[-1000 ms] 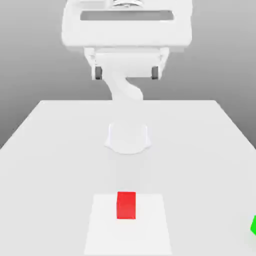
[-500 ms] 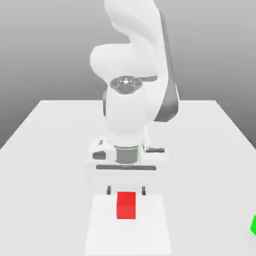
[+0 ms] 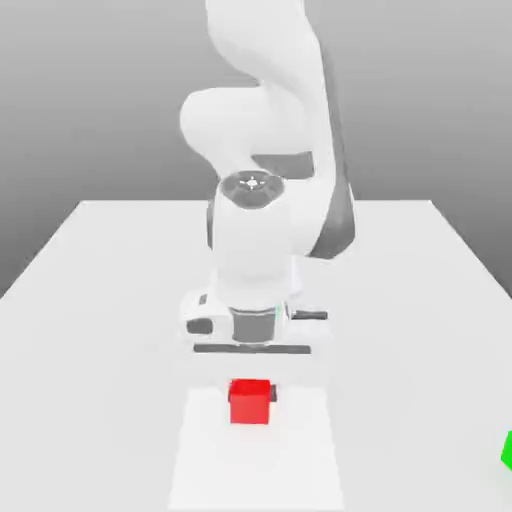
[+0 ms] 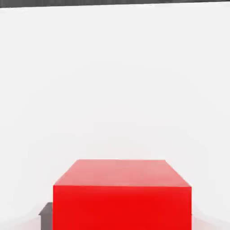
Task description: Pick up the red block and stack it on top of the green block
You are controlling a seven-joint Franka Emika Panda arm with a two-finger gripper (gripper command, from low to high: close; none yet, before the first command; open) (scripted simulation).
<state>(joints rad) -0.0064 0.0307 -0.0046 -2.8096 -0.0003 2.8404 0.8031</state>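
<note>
A: The red block (image 3: 249, 401) is sitting right under the gripper (image 3: 250, 392), between its two dark fingers (image 3: 271, 396), isn't it?

B: Yes. The hand is hanging straight down over it, and a dark finger tip is showing at the lower left side of the red block in the hand view (image 4: 121, 194). I am judging the fingers to be clenched on the cube, since they are lying flush against its sides with no gap showing.

A: Why is the arm (image 3: 262, 150) reaching down like that?

B: A vertical approach is letting the fingers straddle the cube evenly, so the grasp is landing on two opposite flat faces. That is probably the steadiest hold for a lift.

A: Is the cube off the table (image 3: 100, 300) already?

B: I cannot tell. It is looking close to the surface, on the paler patch below the hand.

A: And the green block (image 3: 507, 450)?

B: It is lying well apart from the gripper, off toward the exterior view's right edge, half cut off. The carry is going to need a long sideways move that way.
</note>
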